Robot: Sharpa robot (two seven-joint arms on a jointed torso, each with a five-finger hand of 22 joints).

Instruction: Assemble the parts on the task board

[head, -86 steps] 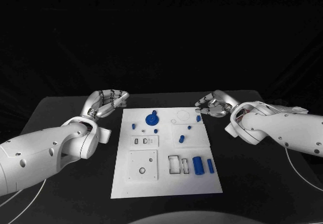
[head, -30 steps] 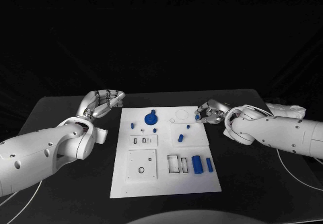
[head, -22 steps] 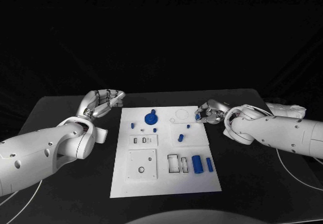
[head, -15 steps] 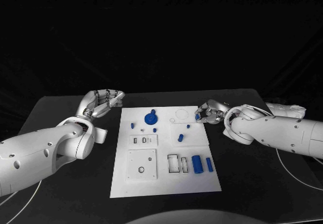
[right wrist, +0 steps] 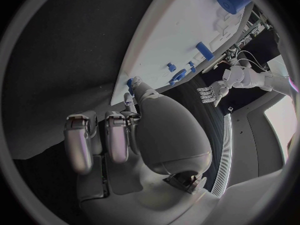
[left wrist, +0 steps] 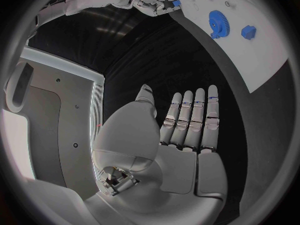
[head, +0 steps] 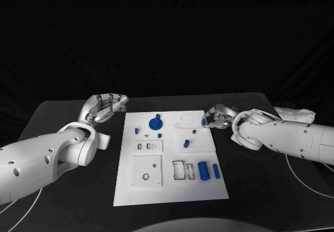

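The white task board lies in the middle of the black table. My right hand is at the board's far right corner, its fingertips pinching a small blue part. The left wrist view shows that same part at the right hand's fingertips, and it shows again in the right wrist view. My left hand hovers off the board's far left corner with its fingers part curled, together and holding nothing. A blue gear stands on the far part of the board.
Toward the near right of the board lie a blue cylinder and a narrow blue bar. Small blue pieces sit mid-board, and a peg stands near the left edge. Bare black table flanks the board on both sides.
Since 2.9 s ago my right hand has come in to the board's far right corner and brought its fingertips down to the small blue part. The left hand has stayed in place.
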